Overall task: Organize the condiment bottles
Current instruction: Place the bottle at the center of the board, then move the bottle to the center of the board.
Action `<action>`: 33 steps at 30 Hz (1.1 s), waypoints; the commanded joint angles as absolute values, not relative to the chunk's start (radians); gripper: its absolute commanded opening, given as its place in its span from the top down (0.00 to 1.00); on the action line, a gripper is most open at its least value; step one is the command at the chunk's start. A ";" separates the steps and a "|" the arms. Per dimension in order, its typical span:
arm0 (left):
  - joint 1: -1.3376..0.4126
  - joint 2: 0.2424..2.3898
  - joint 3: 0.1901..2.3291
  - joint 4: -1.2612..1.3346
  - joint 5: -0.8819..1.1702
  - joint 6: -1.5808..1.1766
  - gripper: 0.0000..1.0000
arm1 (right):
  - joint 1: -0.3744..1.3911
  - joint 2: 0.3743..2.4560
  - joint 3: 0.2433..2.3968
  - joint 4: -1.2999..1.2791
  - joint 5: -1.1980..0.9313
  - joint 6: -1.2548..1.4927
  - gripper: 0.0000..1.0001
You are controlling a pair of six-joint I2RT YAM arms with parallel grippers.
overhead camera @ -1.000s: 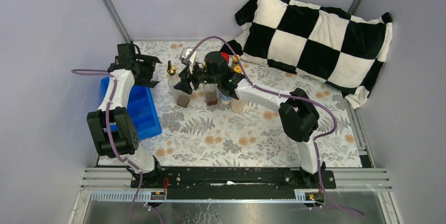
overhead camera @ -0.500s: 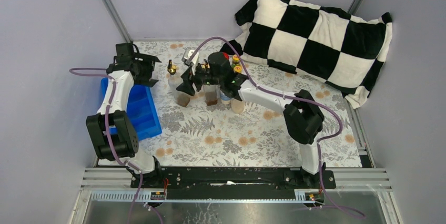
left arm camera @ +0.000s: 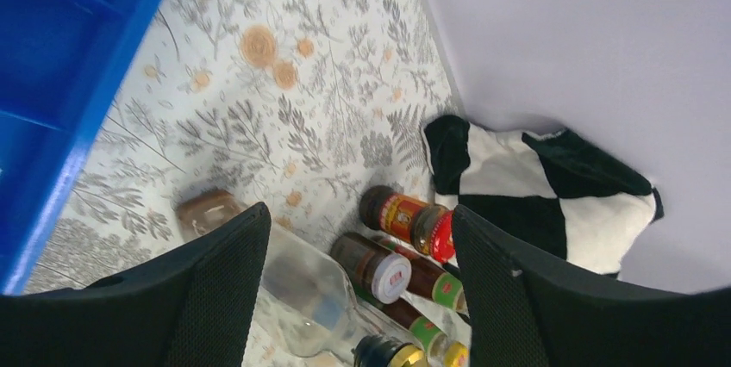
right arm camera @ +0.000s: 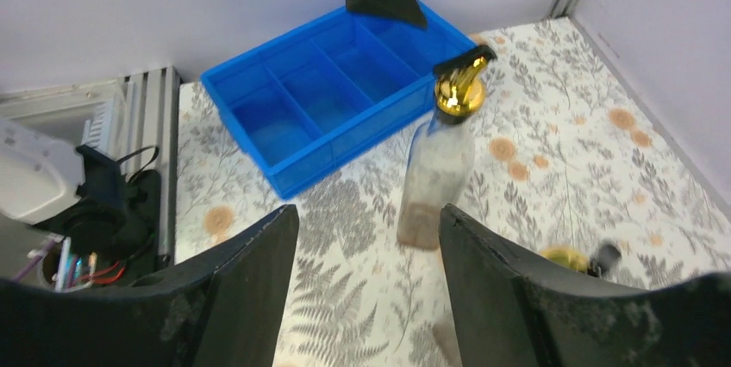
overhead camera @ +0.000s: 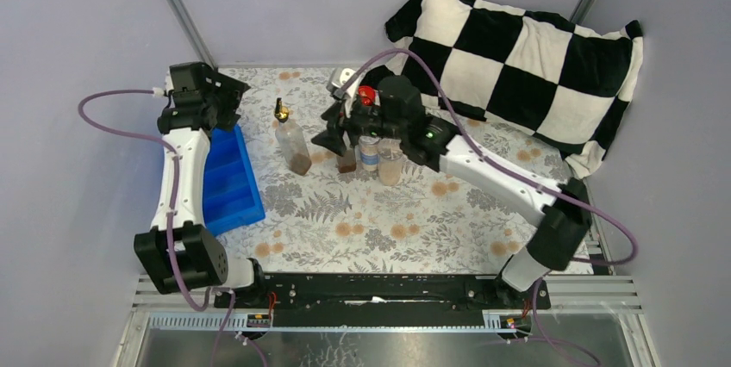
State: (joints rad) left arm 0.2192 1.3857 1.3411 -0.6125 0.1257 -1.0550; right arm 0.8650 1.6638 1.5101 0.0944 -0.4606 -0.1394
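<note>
Two clear gold-spouted bottles (overhead camera: 293, 145) show. One stands alone on the cloth (overhead camera: 388, 222) between the blue tray (overhead camera: 231, 193) and the cluster, and the second bottle (overhead camera: 346, 158) stands upright under the right gripper (overhead camera: 332, 128). Just beside it are two clear shakers (overhead camera: 390, 164), close together, with one red-lidded jar (overhead camera: 368, 95) behind them. The left wrist view adds a white-lidded dark jar and two dark sauce bottles (left arm camera: 431, 276) with green labels (their caps sit at the edge of that view and are hard to read). That makes eight containers that can be counted, all at the far middle of the table and none in the tray. The right gripper's fingers are spread wide with nothing between them, hanging just over the cluster. The left gripper (overhead camera: 226, 100), also spread and empty, hangs at the far left above the tray's far end. There is one tray, split by dividers. The cloth is printed with grey ferns and orange flowers. One black-and-white checked pillow (overhead camera: 526, 48) lies in the far right corner. The walls (overhead camera: 78, 40) are pale lilac, with a metal post (overhead camera: 177, 9) in each far corner.
</note>
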 commanded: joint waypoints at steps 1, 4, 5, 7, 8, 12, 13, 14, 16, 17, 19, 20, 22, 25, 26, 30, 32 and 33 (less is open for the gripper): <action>0.179 1.317 1.395 -0.669 -0.077 -0.903 0.19 | 0.868 1.498 1.421 -0.051 -0.380 -0.143 0.31; 0.132 1.281 1.409 -0.722 -0.206 -0.832 0.19 | 0.867 1.418 1.358 -0.087 -0.337 -0.121 0.30; 0.114 1.265 1.406 -0.732 -0.242 -0.815 0.20 | 0.868 1.398 1.347 -0.105 -0.324 -0.115 0.30; 0.075 1.223 1.389 -0.746 -0.300 -0.795 0.21 | 0.868 1.364 1.325 -0.139 -0.299 -0.090 0.30; 0.050 1.200 1.378 -0.750 -0.324 -0.788 0.21 | 0.868 1.348 1.317 -0.151 -0.289 -0.077 0.30; -0.083 1.131 1.344 -0.793 -0.426 -0.784 0.25 | 0.866 1.268 1.240 -0.129 -0.242 0.032 0.37; -0.104 1.119 1.338 -0.808 -0.440 -0.784 0.26 | 0.865 1.246 1.217 -0.121 -0.205 0.081 0.39; -0.135 1.106 1.332 -0.826 -0.457 -0.784 0.27 | 0.864 1.226 1.197 -0.122 -0.180 0.114 0.42; -0.177 1.073 1.312 -0.853 -0.466 -0.783 0.31 | 0.857 1.195 1.166 -0.139 -0.159 0.136 0.42; -0.205 1.048 1.299 -0.866 -0.479 -0.786 0.33 | 0.856 1.184 1.151 -0.152 -0.140 0.144 0.42; -0.267 1.020 1.273 -0.888 -0.491 -0.791 0.34 | 0.854 1.170 1.126 -0.184 -0.081 0.167 0.39; -0.298 1.013 1.259 -0.904 -0.497 -0.798 0.34 | 0.853 1.165 1.114 -0.203 -0.048 0.191 0.38; -0.367 1.004 1.233 -0.933 -0.512 -0.814 0.34 | 0.849 1.152 1.062 -0.212 0.020 0.239 0.38; -0.479 0.999 1.183 -0.965 -0.536 -0.849 0.33 | 0.825 1.105 0.952 -0.159 0.027 0.347 0.38; -0.515 1.000 1.160 -0.972 -0.536 -0.860 0.32 | 0.812 1.088 0.916 -0.133 -0.007 0.384 0.37; -0.621 1.023 1.112 -0.980 -0.504 -0.889 0.29 | 0.761 1.048 0.743 0.027 -0.153 0.524 0.26; -0.662 1.034 1.081 -0.969 -0.500 -0.898 0.27 | 0.753 1.061 0.688 0.091 -0.174 0.558 0.25; -0.681 1.037 1.058 -0.945 -0.488 -0.889 0.26 | 0.750 1.073 0.670 0.113 -0.182 0.570 0.26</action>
